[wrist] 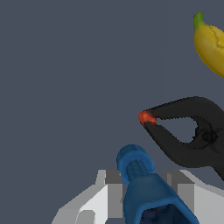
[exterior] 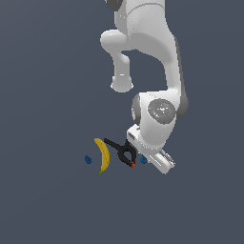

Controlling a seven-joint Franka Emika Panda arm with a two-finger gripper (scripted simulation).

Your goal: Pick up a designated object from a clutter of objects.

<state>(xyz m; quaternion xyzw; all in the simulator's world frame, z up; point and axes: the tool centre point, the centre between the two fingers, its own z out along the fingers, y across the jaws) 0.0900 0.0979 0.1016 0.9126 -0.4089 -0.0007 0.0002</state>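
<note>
The small blue piece [wrist: 146, 190] lay directly between the two fingers of the gripper [wrist: 144, 192], and its long axis ran away from the wrist, so that its lighter, rounded end [wrist: 134, 161] pointed out past the fingertips. The fingers [wrist: 111, 188] stood close on both sides of the piece, and they seemed to be closed on it, though the wrist view did not show the contact faces clearly. In the exterior view the piece [exterior: 143, 158] appeared only as a small blue spot just under the arm's hand, very near the floor [exterior: 47, 205]; I could not tell if it was lifted. The black clamp [wrist: 188, 131] lay just beside it, with the red tip [wrist: 146, 117] near the piece's lighter end but apart from it, so a straight lift should probably pass it. The banana [exterior: 102, 155] lay beyond the clamp, on the exterior view's left. The other blue piece [exterior: 88, 159] was further left, well apart.
</note>
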